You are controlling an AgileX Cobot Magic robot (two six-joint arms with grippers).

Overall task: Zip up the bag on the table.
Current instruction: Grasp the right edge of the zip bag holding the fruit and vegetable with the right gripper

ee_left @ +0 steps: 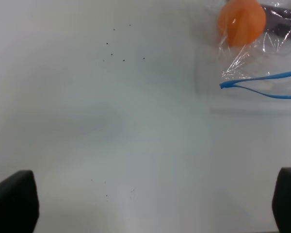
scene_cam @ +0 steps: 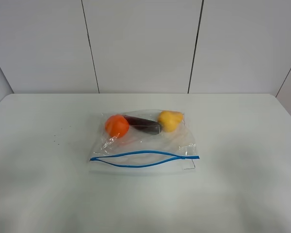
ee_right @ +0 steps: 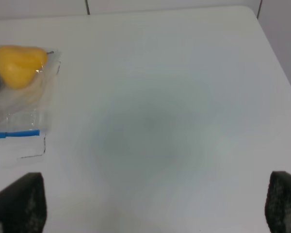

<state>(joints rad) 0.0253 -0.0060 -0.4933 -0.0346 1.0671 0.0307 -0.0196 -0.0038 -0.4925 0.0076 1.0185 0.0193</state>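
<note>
The clear crinkly bag (scene_cam: 177, 141) lies flat in the middle of the white table (scene_cam: 39, 179). An orange fruit (scene_cam: 117, 125), a purple one (scene_cam: 144, 124) and a yellow one (scene_cam: 170, 120) show through it. Its blue zipper strip (scene_cam: 144, 158) runs along the near edge, and its two halves bow apart. Neither gripper shows in the exterior high view. The left gripper (ee_left: 150, 204) is open and empty over bare table, apart from the bag's left corner (ee_left: 242, 63). The right gripper (ee_right: 153, 204) is open and empty, apart from the bag's right end (ee_right: 26, 104).
White wall panels (scene_cam: 140, 43) stand behind the table's far edge. A few small dark specks (ee_left: 117, 51) mark the table left of the bag. The table's right edge (ee_right: 276, 58) shows in the right wrist view.
</note>
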